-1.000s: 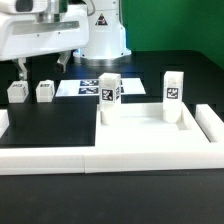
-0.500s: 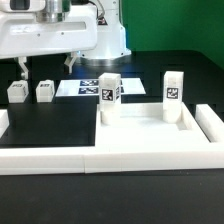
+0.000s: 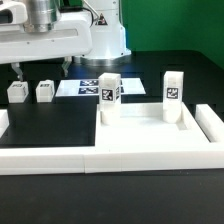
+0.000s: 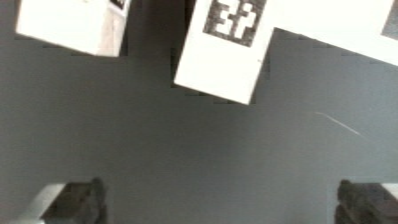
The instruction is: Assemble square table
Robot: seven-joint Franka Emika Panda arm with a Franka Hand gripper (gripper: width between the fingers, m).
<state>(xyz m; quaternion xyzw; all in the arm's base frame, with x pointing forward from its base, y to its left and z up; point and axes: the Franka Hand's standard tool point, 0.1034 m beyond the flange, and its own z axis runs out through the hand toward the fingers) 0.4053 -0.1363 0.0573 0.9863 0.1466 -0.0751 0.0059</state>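
Note:
The white square table top (image 3: pixel 140 130) lies at the exterior view's right, with two tagged white legs standing upright in its far corners (image 3: pixel 108 98) (image 3: pixel 174 96). Two loose white legs (image 3: pixel 17 91) (image 3: pixel 44 91) lie on the black table at the exterior view's left. My gripper (image 3: pixel 44 68) is open and empty, hanging just above and behind these two legs. In the wrist view both loose legs show, one (image 4: pixel 71 25) and the other with its tag (image 4: pixel 228 50), ahead of my open gripper (image 4: pixel 221 205). Its dark fingertips (image 4: pixel 71 200) are far apart.
The marker board (image 3: pixel 92 87) lies flat behind the table top, beside the loose legs. A long low white border rail (image 3: pixel 60 160) runs along the front and turns up the exterior view's right side (image 3: pixel 212 122). The robot's base stands at the back.
The arm's wrist has shifted a little lower over the two loose legs. The legs and the table top have not moved. The gripper stays open.

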